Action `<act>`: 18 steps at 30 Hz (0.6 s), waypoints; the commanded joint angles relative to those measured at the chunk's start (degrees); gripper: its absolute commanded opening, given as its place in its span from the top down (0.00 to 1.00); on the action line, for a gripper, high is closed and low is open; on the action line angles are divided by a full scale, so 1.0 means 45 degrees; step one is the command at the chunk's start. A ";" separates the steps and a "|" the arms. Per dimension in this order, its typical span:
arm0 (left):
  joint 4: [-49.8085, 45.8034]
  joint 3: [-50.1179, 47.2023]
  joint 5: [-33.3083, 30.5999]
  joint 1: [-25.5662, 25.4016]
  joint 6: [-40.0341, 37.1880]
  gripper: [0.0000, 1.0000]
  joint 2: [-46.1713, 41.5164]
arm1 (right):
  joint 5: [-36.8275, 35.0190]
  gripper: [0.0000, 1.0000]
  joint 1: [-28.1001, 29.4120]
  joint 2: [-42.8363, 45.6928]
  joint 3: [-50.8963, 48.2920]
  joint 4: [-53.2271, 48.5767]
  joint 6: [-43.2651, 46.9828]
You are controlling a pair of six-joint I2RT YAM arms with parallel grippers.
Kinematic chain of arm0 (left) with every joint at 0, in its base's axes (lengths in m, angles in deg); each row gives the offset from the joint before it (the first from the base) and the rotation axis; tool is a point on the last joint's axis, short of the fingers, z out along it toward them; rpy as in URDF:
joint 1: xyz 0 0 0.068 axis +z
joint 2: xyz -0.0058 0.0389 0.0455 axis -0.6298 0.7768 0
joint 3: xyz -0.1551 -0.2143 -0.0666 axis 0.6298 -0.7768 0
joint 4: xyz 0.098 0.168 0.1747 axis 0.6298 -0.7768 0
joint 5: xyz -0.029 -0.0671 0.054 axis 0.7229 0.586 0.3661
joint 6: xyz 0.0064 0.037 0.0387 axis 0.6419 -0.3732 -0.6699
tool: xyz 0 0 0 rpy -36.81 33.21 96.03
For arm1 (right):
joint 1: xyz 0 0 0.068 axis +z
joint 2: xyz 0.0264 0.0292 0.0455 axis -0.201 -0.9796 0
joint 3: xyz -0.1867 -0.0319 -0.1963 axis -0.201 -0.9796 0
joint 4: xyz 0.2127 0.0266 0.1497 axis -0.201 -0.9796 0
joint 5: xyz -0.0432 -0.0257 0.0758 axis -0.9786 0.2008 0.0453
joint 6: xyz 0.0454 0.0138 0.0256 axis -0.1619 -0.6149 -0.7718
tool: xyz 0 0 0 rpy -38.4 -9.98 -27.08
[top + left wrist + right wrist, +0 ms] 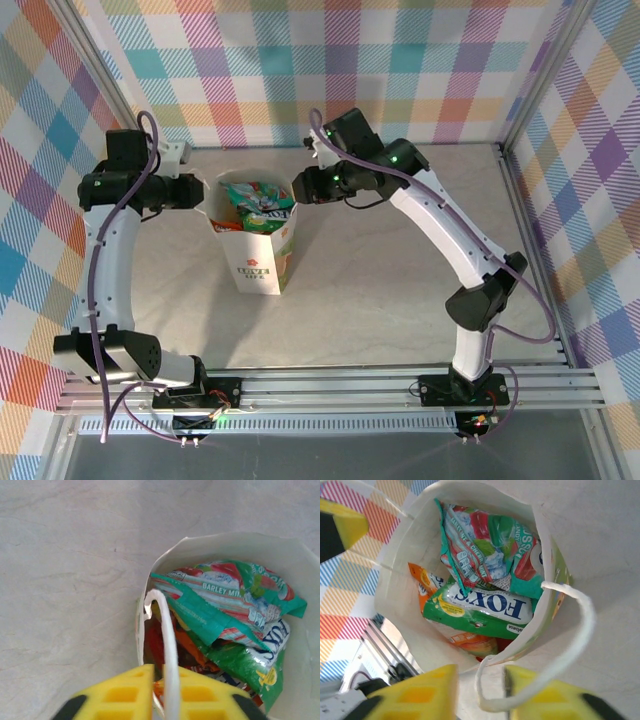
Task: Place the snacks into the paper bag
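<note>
Over the paper bag (262, 265) rim, left tool (159, 670) pinches a handle (169, 630), right tool (480, 674) apart.

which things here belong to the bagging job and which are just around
Job:
paper bag
teal BARLEY packet, in the bag
green FOX'S packet, in the bag
orange packet, in the bag

Not the job:
table
checked backdrop
aluminium rail

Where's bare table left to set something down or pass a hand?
Bare table between bag and right arm, and in front of the bag up to the rail. Crowded at the bag mouth: left gripper, right gripper, snacks inside.
</note>
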 commanded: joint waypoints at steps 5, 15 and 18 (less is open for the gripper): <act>0.0422 0.1876 0.1225 -0.0736 0.0398 0.96 0.0224 | -0.0441 0.89 -0.0459 -0.0993 0.2924 -0.0307 0.0346; 0.0498 0.4063 0.0436 -0.3282 0.1095 0.92 0.1551 | -0.0511 0.88 -0.1463 -0.1070 0.4527 -0.0946 0.0989; 0.0845 0.4112 -0.0047 -0.3775 0.1434 0.91 0.1740 | -0.0550 0.87 -0.1699 -0.0789 0.4435 -0.1016 0.1195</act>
